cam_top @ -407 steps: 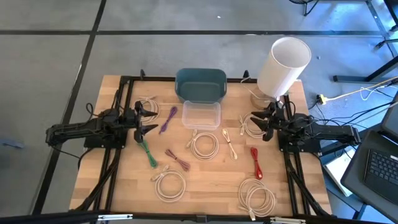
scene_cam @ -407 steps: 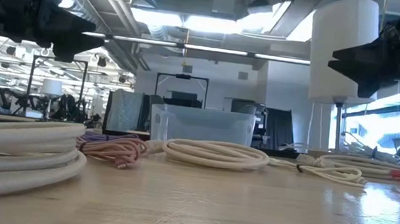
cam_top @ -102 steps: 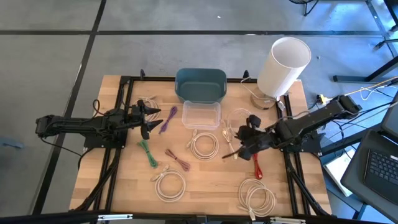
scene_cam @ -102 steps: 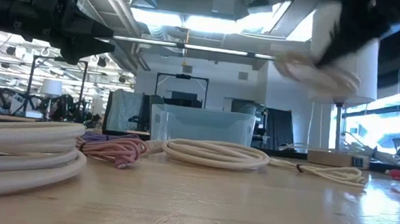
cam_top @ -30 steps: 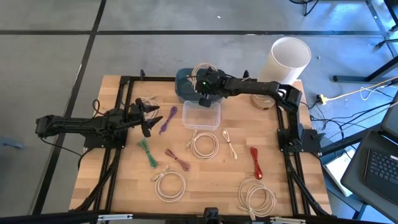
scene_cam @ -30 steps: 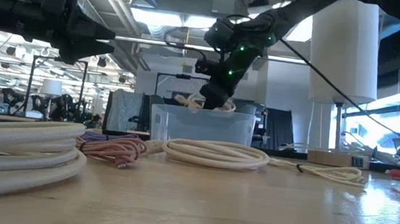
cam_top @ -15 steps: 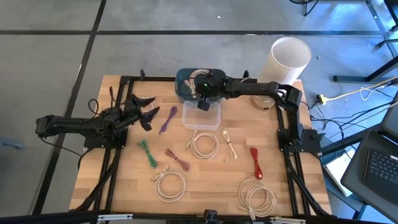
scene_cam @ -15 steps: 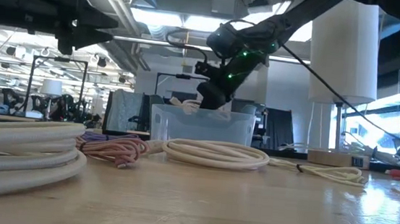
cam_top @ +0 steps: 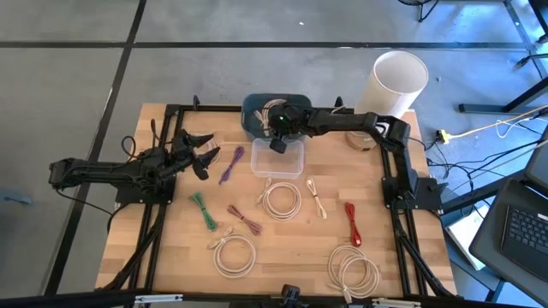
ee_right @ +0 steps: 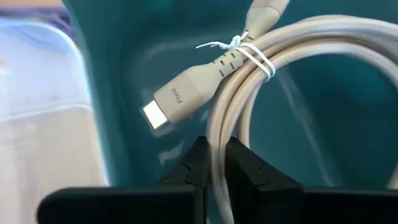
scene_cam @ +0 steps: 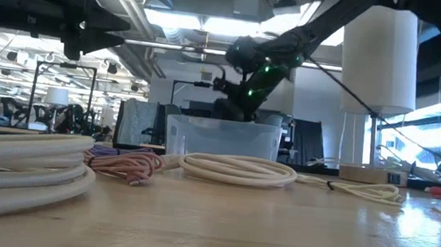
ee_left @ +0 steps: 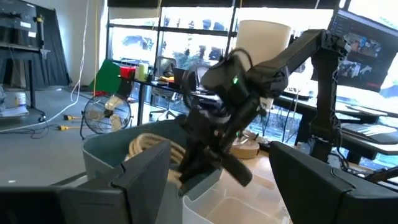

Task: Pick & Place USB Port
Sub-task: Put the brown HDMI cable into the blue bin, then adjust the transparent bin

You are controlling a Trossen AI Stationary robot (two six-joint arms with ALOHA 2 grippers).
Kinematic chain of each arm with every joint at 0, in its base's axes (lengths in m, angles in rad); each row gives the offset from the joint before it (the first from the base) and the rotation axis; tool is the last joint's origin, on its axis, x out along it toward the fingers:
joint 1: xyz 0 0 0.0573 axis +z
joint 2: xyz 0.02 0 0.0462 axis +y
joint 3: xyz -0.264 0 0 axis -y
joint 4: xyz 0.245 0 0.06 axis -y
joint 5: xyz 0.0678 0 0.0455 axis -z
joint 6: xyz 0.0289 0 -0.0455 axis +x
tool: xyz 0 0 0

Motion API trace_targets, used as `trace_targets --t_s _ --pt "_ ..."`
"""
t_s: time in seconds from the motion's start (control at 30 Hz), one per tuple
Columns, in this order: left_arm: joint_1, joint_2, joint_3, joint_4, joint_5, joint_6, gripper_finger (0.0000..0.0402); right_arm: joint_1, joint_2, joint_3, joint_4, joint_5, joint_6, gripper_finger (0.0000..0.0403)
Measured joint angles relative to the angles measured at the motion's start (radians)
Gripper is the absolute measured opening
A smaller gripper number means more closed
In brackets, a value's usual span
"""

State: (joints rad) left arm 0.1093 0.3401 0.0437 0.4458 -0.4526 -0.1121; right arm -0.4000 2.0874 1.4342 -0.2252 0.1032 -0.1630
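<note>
Nearest the viewer on the bench [cam_top: 291, 257] lie coiled cream cables and short coloured ones, none of them in play. Midway back, the left claw [cam_top: 199, 154] waits over the bench's left side with its fingers spread, holding nothing. Farther back, the right claw [cam_top: 276, 130] reaches across to the teal bin [cam_top: 257, 107] behind the clear tray [cam_top: 278, 160]. Its two fingers [ee_right: 214, 165] are pinched on a strand of the cream USB cable coil [ee_right: 292, 68], which hangs inside the bin, the plug [ee_right: 180, 96] pointing toward the bin's wall. The coil thus lies directly ahead of and below the claw, its gripped strand running along the line of the fingers; release should need only an opening. Whether the coil already rests on the bin floor is hard to judge, since the low view shows the tray's wall [scene_cam: 221, 139] masking the bin.
</note>
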Motion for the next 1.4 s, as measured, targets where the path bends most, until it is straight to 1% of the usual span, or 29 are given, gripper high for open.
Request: trace_targets --t_s 0.2,0.5,0.73,0.93,1.17,1.27,1.4 --pt "0.000 0.000 0.000 0.000 0.000 0.003 0.0267 -0.004 0.060 0.003 0.029 -0.001 -0.003 0.0029" --pt "0.000 0.000 0.000 0.000 0.000 0.003 0.0267 -0.006 0.062 0.023 0.017 0.003 -0.005 0.0030" --pt "0.000 0.000 0.000 0.000 0.001 0.003 0.0267 -0.006 0.062 0.025 0.015 0.001 -0.005 0.0058" --pt "0.000 0.000 0.000 0.000 0.001 0.003 0.0267 0.001 0.062 0.026 0.017 -0.002 -0.037 0.0085" --pt "0.000 0.000 0.000 0.000 0.001 0.003 0.0267 0.023 0.041 0.027 0.045 0.004 -0.055 0.0100" --pt "0.000 0.000 0.000 0.000 0.001 0.003 0.0267 0.038 0.018 0.027 0.048 0.045 -0.079 0.0102" --pt "0.000 0.000 0.000 -0.001 0.002 0.003 0.0267 0.064 -0.026 0.027 0.053 0.132 -0.132 0.0103"
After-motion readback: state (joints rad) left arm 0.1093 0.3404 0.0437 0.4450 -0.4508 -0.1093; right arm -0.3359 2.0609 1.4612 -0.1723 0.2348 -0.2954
